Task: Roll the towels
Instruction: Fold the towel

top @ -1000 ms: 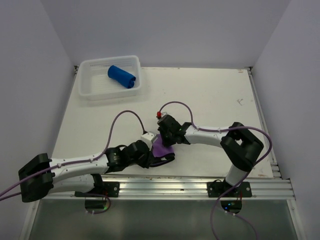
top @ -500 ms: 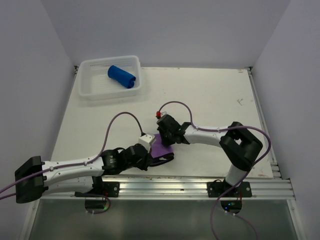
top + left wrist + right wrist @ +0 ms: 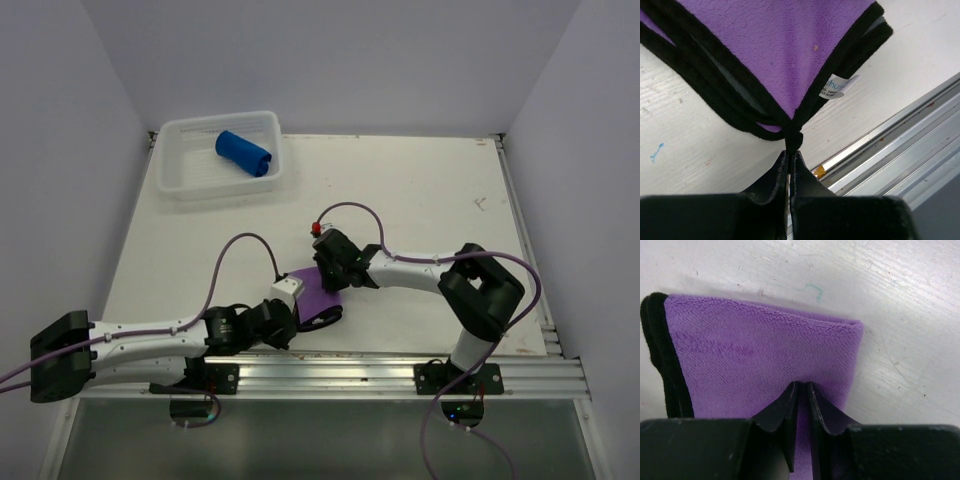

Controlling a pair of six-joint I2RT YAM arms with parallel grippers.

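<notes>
The light purple towel (image 3: 312,294) with a dark edge lies folded on the table near the front edge. My left gripper (image 3: 308,320) is shut on its dark-edged near corner; in the left wrist view the gripper (image 3: 790,146) pinches the black hem where the towel (image 3: 775,50) comes to a point. My right gripper (image 3: 328,287) is shut on the towel's far side; in the right wrist view the gripper (image 3: 802,388) pinches a ridge of the purple cloth (image 3: 750,345). The royal blue towel (image 3: 243,153) lies rolled in the white basket (image 3: 180,172) at the far left.
An aluminium rail (image 3: 400,375) runs along the table's front edge, close to the left gripper; it also shows in the left wrist view (image 3: 900,145). A white label (image 3: 839,87) hangs from the towel's hem. White walls close in the table on three sides.
My left arm has drawn back to the lower left with the towel corner in its grip, so the purple towel lies more spread out. The right gripper has stayed on the towel.
</notes>
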